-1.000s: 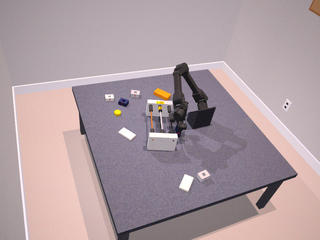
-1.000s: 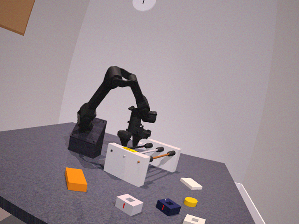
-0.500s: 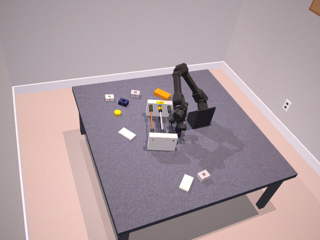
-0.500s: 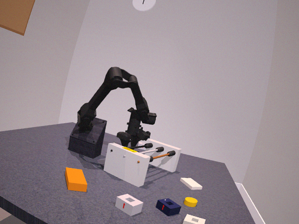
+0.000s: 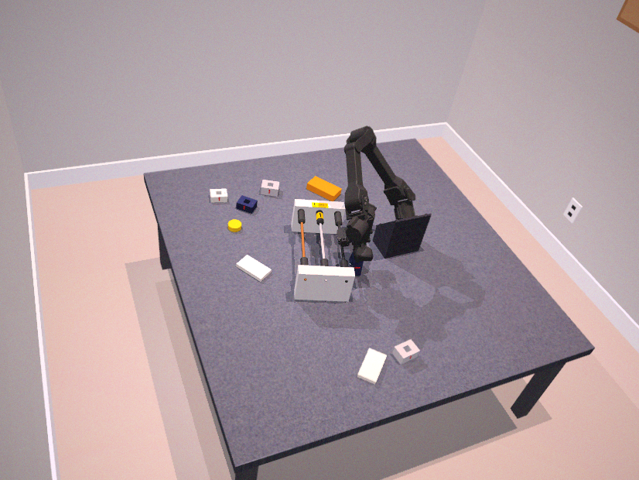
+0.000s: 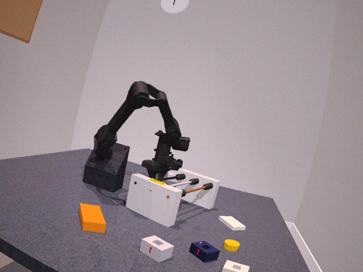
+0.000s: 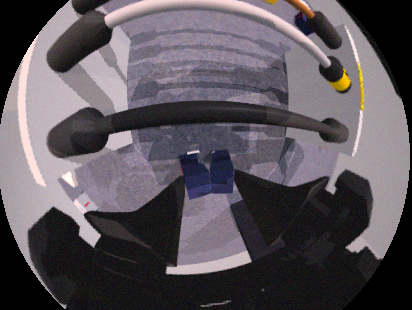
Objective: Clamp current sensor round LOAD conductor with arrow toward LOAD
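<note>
A small dark blue split-core sensor (image 7: 207, 174) (image 5: 357, 267) stands on the table beside the black conductor (image 5: 342, 244) (image 7: 200, 111). My gripper (image 7: 209, 176) (image 5: 360, 256) (image 6: 154, 172) points straight down and is shut on the sensor, one finger on each side. The fixture holds three parallel conductors between two white blocks (image 5: 322, 282) (image 6: 153, 198): the orange conductor (image 5: 302, 241), the white conductor (image 5: 322, 240) (image 7: 219, 5) and the black one. The white conductor carries a yellow band (image 5: 319, 214) (image 7: 340, 79) at one end. In the exterior view the sensor is hidden behind the near block.
An orange block (image 5: 323, 187) (image 6: 92, 217), a yellow disc (image 5: 234, 224), a closed dark blue sensor (image 5: 246, 203) (image 6: 204, 250), several white sensors (image 5: 218, 195) (image 5: 406, 351) and two white slabs (image 5: 253, 267) (image 5: 372, 365) lie around. The arm's dark base (image 5: 401, 234) stands right of the fixture.
</note>
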